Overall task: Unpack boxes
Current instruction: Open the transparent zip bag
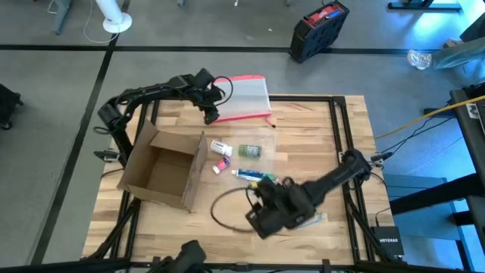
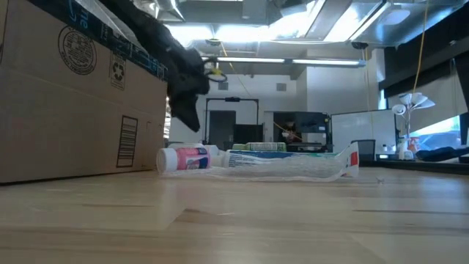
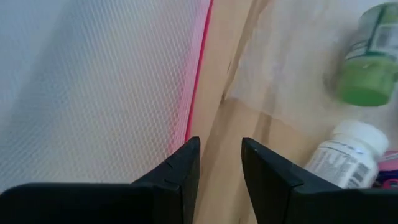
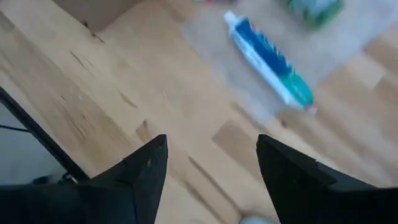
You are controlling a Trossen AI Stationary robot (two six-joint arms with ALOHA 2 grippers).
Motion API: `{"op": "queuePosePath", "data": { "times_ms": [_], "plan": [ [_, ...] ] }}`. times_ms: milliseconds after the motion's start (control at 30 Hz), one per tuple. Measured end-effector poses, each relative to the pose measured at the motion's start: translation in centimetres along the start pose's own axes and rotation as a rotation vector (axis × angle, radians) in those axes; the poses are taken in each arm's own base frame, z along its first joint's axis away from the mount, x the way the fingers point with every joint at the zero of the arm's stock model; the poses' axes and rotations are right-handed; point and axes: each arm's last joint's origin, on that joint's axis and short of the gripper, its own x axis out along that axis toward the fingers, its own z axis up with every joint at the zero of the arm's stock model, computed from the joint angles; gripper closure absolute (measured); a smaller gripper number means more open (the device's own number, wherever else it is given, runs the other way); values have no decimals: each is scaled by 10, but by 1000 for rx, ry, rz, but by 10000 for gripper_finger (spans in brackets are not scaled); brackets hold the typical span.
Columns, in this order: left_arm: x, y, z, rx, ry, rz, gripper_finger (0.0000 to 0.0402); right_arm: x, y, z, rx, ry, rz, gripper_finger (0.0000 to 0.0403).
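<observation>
1. One brown cardboard box [image 1: 161,168] lay open on the left half of the wooden table [image 1: 318,136], flaps spread, inside looking empty from above; its printed side filled the left of the low view.
2. Left gripper [image 1: 210,114] hovered at the far edge of the table by the clear pouch with the pink-red edge [image 1: 246,98]. Fingers [image 3: 180,168] were parted a little with nothing between them, so released, not grasping; the pouch edge sat just beside one finger.
3. Right gripper [image 1: 267,216] was over the near middle of the table, jaws wide and empty, bare wood under them.
4. Judged step: contents looked already out of the box, so what remained seemed to be tidying or clearing loose items. To do that well, centre the fingers over one item and come down square, since round bottles would roll.
5. Around: toothpaste tube [image 1: 254,175], green bottle [image 1: 250,151] and white bottle [image 1: 220,147] lay near each other right of the box on a thin clear sheet.
6. In the way: a dark cable loop [image 1: 227,208] hung from the right gripper itself and could snag. A black and red case [image 1: 318,30] stood on the floor, well apart.
</observation>
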Motion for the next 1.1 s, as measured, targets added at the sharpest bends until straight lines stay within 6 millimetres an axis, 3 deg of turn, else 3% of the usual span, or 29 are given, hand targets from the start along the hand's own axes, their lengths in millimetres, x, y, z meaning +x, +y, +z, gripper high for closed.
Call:
{"op": "queuePosePath", "data": {
  "times_ms": [267, 633, 933, 1100],
  "plan": [
    [33, -1, -4, 124, 142, 98, 292, -4, 3, -56, 98, 15, -20, 164],
    [64, 2, -12, 157, 216, 53, 292, -10, 0, -104, 243, -7, -24, 164],
    [84, 3, -18, 188, 289, 89, 300, -14, -2, -121, 305, -18, -14, 164],
    [84, 3, -15, 205, 274, 119, 370, -13, -2, -121, 304, -27, -12, 164]
  ]
}}
